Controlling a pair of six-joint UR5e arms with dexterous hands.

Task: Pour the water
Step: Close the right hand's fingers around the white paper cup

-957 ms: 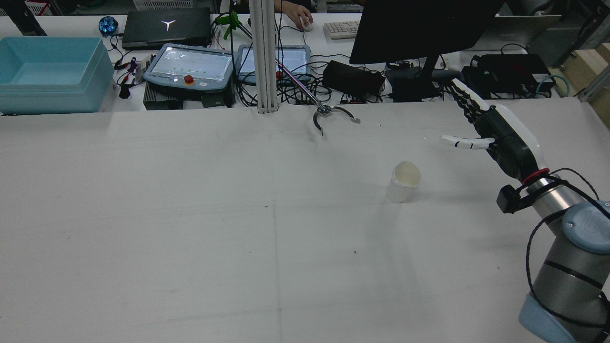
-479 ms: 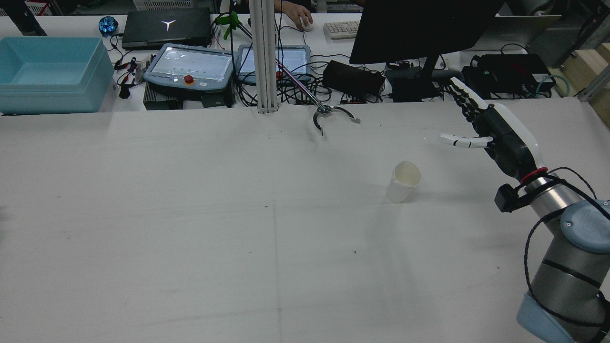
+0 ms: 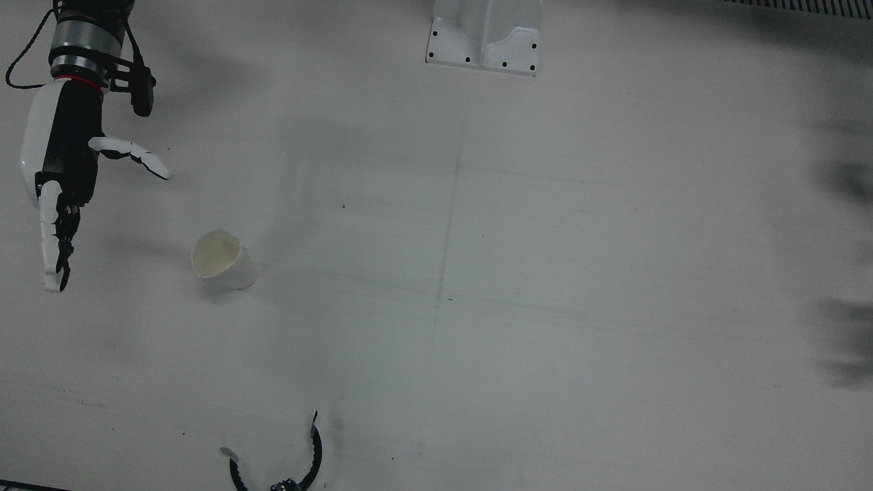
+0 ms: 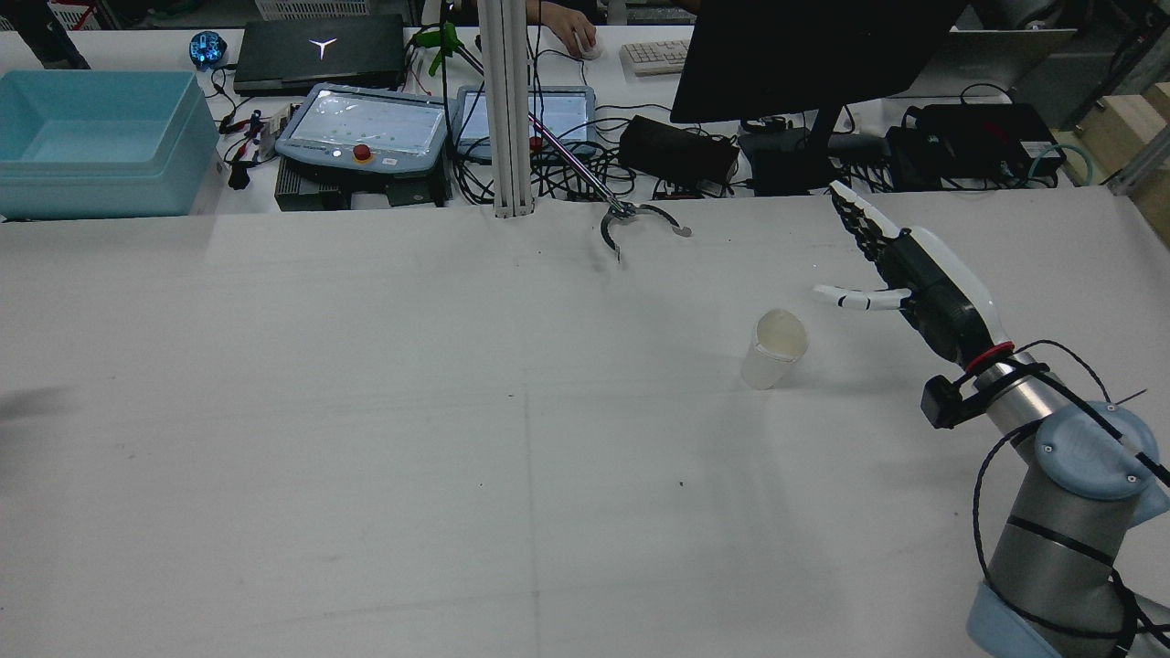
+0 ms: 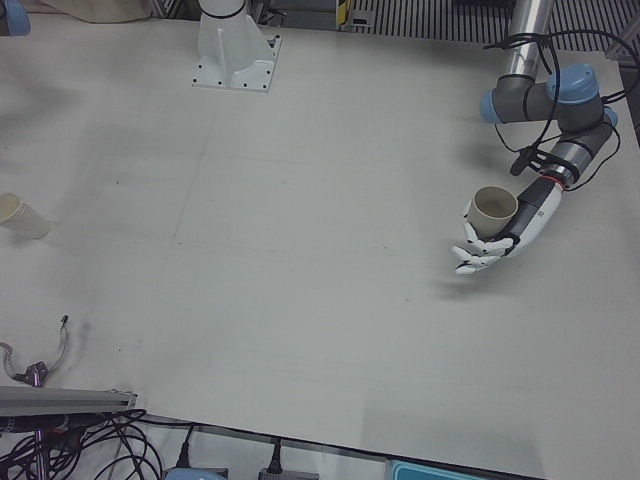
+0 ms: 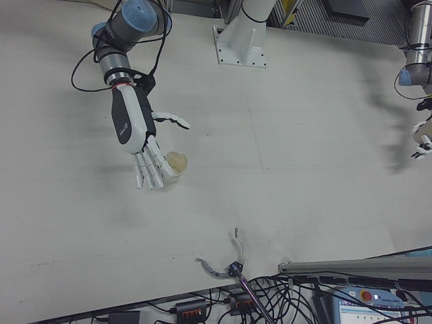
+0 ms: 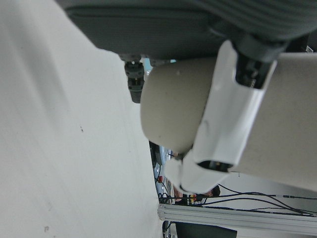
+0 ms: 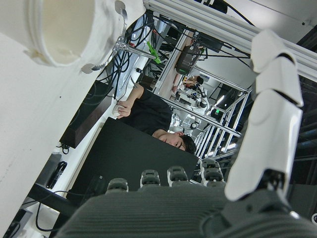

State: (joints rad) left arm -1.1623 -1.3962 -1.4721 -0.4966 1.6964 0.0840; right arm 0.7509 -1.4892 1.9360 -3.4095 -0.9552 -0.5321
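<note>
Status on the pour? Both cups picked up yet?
Done: the left robot hand already holds the tan cup off the table. In hand: the right robot hand is open beside the white cup, not touching it; that cup stands on the table. Left: grasp the white cup if needed, bring the two cups together, pour. Water level in either cup cannot be seen.
</note>
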